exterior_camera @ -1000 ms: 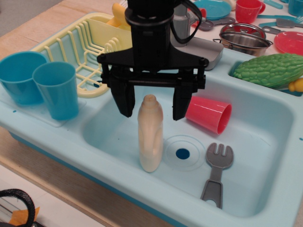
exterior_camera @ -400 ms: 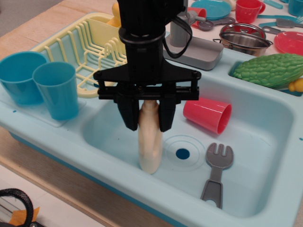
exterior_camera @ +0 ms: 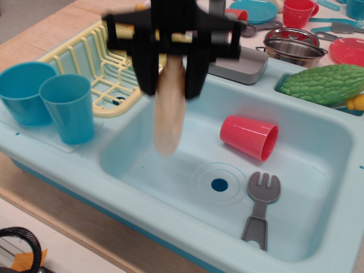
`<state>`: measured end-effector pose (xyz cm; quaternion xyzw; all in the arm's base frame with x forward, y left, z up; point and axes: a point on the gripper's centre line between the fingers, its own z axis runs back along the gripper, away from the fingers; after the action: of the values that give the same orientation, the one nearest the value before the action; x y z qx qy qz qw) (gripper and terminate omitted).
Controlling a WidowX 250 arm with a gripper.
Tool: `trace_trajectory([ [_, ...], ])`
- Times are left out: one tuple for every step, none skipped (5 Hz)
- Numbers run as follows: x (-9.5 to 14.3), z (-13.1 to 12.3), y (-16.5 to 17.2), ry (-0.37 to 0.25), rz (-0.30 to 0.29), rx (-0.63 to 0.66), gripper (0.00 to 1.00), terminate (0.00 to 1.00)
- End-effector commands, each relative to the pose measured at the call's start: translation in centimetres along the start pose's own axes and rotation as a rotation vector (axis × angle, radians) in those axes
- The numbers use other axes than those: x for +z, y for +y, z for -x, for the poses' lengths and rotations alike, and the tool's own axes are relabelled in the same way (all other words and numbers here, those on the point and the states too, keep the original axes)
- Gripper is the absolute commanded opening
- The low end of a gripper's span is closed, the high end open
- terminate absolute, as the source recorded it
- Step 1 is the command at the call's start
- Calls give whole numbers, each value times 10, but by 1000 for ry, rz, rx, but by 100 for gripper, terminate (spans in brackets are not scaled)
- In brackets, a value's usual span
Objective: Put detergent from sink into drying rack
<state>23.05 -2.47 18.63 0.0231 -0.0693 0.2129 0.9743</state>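
Observation:
My black gripper is shut on the neck of the cream-beige detergent bottle. The bottle hangs blurred in the air above the left part of the light blue sink, clear of the basin floor. The pale yellow drying rack lies to the left and behind, at the sink's back left corner. The bottle's top is hidden between the fingers.
Two blue cups stand on the sink's left ledge. A red cup lies on its side in the basin, with a grey fork near the drain. The grey faucet base, a green vegetable and dishes sit behind.
The gripper came down over the standing bottle, closed on its neck, then lifted it up off the basin floor and slightly left.

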Motion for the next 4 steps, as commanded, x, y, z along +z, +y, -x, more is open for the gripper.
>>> trace_trajectory([
  [22, -37, 16, -43, -11, -5, 0, 0],
  [32, -70, 36, -60, -30, -18, 0, 0],
  [37, -98, 53, 5, -56, -36, 0, 0],
  [35, -103, 72, 39, -58, -44, 100, 0],
])
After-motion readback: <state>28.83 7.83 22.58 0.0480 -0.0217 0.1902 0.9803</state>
